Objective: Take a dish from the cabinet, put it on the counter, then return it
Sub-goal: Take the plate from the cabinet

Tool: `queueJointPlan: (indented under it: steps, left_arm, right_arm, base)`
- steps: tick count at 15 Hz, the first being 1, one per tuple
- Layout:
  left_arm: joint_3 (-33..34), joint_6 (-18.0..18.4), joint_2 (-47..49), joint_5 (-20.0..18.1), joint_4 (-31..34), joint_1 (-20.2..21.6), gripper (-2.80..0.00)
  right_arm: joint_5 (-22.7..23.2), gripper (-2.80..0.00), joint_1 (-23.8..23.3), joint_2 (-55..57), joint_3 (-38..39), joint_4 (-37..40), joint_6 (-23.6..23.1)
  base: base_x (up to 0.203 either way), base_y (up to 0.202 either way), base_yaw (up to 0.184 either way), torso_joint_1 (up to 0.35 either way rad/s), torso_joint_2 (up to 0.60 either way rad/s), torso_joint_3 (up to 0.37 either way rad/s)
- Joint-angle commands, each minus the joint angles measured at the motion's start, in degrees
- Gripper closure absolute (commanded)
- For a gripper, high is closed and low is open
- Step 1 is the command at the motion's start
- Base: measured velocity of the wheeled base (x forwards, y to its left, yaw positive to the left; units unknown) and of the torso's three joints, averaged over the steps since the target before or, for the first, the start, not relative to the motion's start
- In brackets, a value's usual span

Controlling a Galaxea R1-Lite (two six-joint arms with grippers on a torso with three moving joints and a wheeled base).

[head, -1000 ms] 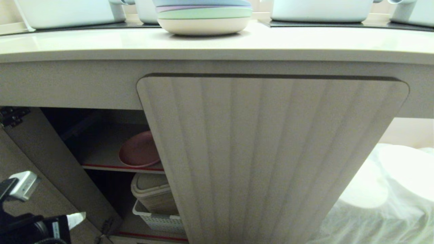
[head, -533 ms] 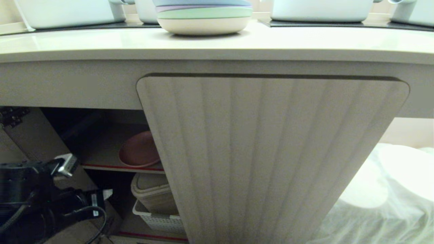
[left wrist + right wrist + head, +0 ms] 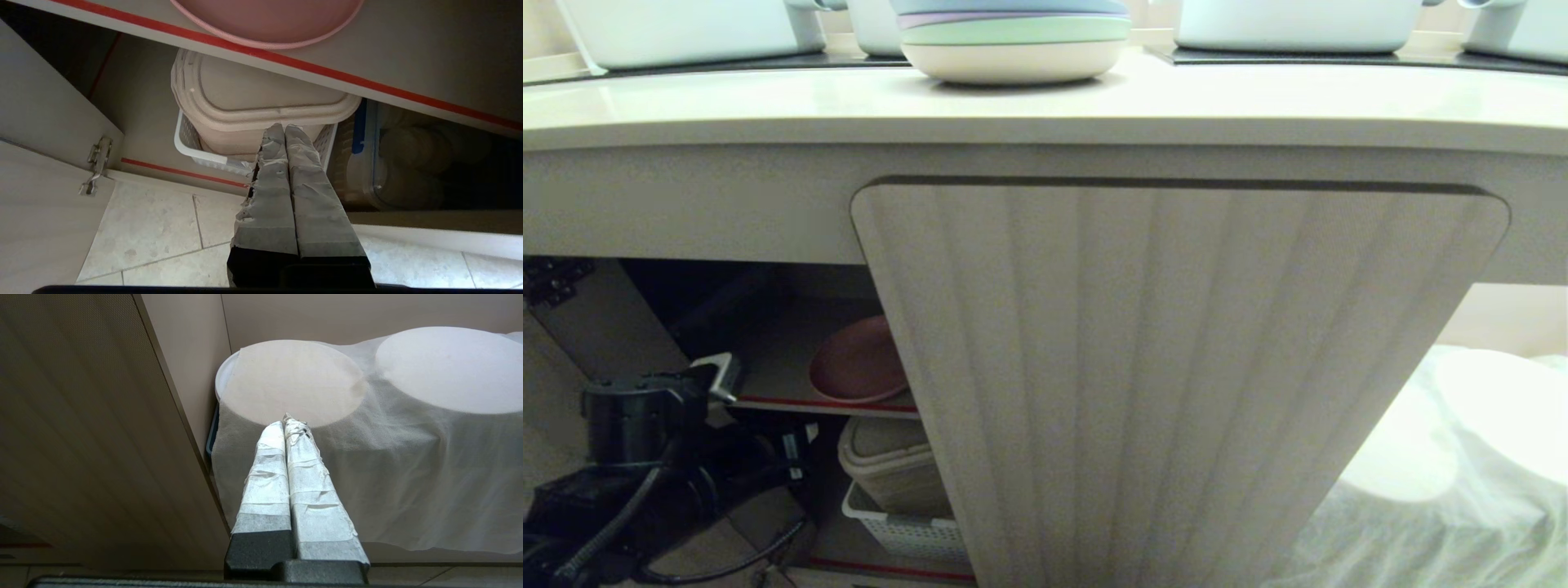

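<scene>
The robot's left gripper [image 3: 284,130], fingers pressed shut and empty, hovered below the cabinet's red-edged shelf [image 3: 327,75], where the round pink plastic dish [image 3: 267,22] sat at the front edge. Reaching looked under way; next it must rise and open.

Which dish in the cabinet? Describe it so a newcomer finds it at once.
Under the counter, the cabinet stands open at its left side. On its upper, red-edged shelf lies the dish: round, shallow, matte pink, the only thing there, above a lidded beige bin in a white basket.
</scene>
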Motion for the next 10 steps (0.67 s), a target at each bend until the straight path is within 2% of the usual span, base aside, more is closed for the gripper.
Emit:
queueJointPlan:
  steps: [1,4,6,10]
  left_arm:
    - [0.0,-0.1,4.2,0.1,-3.4,0.0,0.0]
    - [0.0,0.0,8.2,0.5,-8.0,0.0,0.0]
    - [0.0,-0.2,10.5,2.2,-10.7,0.1,0.0]
    - [0.0,-2.4,12.6,3.9,-15.2,0.2,0.0]
  right_arm:
    - [0.0,0.0,0.0,0.0,0.0,0.0,0.0]
    - [0.0,0.0,0.0,0.0,0.0,0.0,0.0]
    - [0.0,0.0,0.0,0.0,0.0,0.0,0.0]
    - [0.0,0.0,0.0,0.0,0.0,0.0,0.0]
  base:
    - [0.0,0.0,0.0,0.0,0.0,0.0]
    - [0.0,0.0,0.0,0.0,0.0,0.0]
    - [0.0,0.0,0.0,0.0,0.0,0.0]
    - [0.0,0.0,0.0,0.0,0.0,0.0]
